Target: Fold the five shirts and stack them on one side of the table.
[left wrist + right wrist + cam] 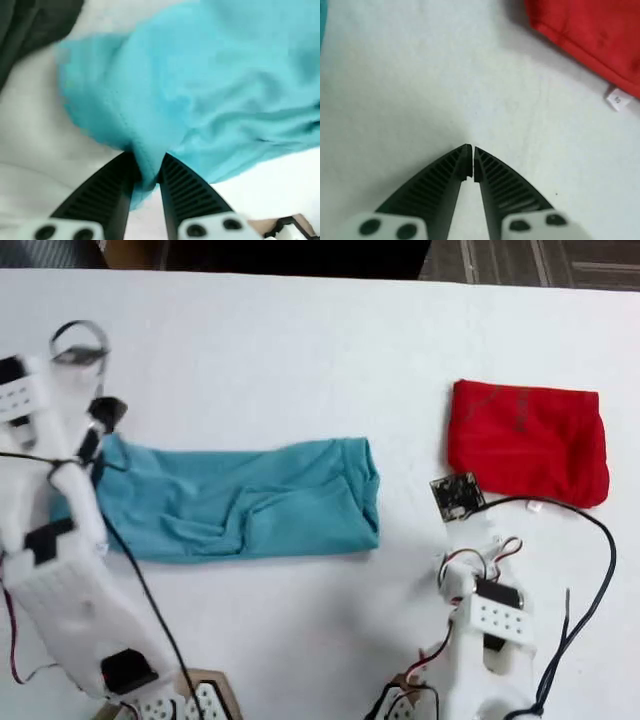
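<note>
A teal shirt (245,500) lies folded into a long band across the middle of the white table (300,340). My left gripper (146,172) is shut on the edge of the teal shirt (210,85), pinching a fold of cloth; in the high view that arm (60,540) stands at the shirt's left end. A red shirt (528,440) lies folded at the right side. My right gripper (472,161) is shut with nothing in it, hovering over bare table near the red shirt (590,30), whose white tag (616,99) sticks out.
Black cables (590,570) loop on the table near the right arm (485,610). A dark cloth (30,25) lies on the table in the left wrist view. The table's far edge runs along the top of the high view.
</note>
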Robot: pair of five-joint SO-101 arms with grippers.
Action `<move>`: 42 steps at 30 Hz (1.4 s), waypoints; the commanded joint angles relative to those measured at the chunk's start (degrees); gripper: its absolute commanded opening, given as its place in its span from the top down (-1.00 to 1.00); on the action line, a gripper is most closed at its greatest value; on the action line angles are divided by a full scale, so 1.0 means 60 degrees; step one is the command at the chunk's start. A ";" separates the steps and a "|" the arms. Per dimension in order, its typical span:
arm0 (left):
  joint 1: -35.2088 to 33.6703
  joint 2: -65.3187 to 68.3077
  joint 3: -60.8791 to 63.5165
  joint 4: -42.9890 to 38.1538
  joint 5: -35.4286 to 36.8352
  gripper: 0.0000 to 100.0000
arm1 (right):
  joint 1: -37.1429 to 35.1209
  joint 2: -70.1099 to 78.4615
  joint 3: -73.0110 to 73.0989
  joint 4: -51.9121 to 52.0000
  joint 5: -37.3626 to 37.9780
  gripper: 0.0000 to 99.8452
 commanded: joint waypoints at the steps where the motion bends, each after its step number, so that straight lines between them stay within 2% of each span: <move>1: 0.1685 -0.2359 0.0535 0.0190 0.0396 0.95 | 0.0037 0.0418 -0.0557 -0.0183 0.0029 0.95; 6: 0.4513 -0.3795 0.0681 0.0176 0.0850 0.95 | 0.0989 0.0491 -0.0806 -0.0388 -0.1011 0.95; 10: 0.6784 -0.4000 0.0681 -0.0044 0.0894 0.95 | 0.1194 0.0491 -0.0835 -0.0403 -0.1289 0.95; 12: 0.7634 -0.3941 0.0681 -0.0381 0.0908 0.95 | 0.1165 0.0491 -0.0835 -0.0403 -0.1289 0.95; 15: 0.8322 -0.3604 0.0681 -0.1158 0.0938 0.95 | 0.1150 0.0491 -0.0835 -0.0403 -0.1275 0.95; 19: 0.8469 -0.2549 0.0681 -0.1685 0.1626 0.95 | 0.1150 0.0491 -0.0835 -0.0403 -0.1275 0.95; 31: 0.8396 -0.0747 0.0667 -0.1714 0.1187 0.94 | 0.1136 0.0491 -0.0835 -0.0403 -0.1231 0.95; 33: 0.8396 -0.0762 0.0652 -0.1641 0.1026 0.85 | 0.1136 0.0491 -0.0835 -0.0403 -0.1216 0.95; 37: 0.8117 -0.0762 -0.0476 -0.0864 0.1026 0.43 | 0.1136 0.0491 -0.0835 -0.0403 -0.1216 0.95; 42: 0.6667 -0.0659 -0.3216 -0.0059 0.1026 0.47 | 0.1121 0.0491 -0.0835 -0.0403 -0.1216 0.95</move>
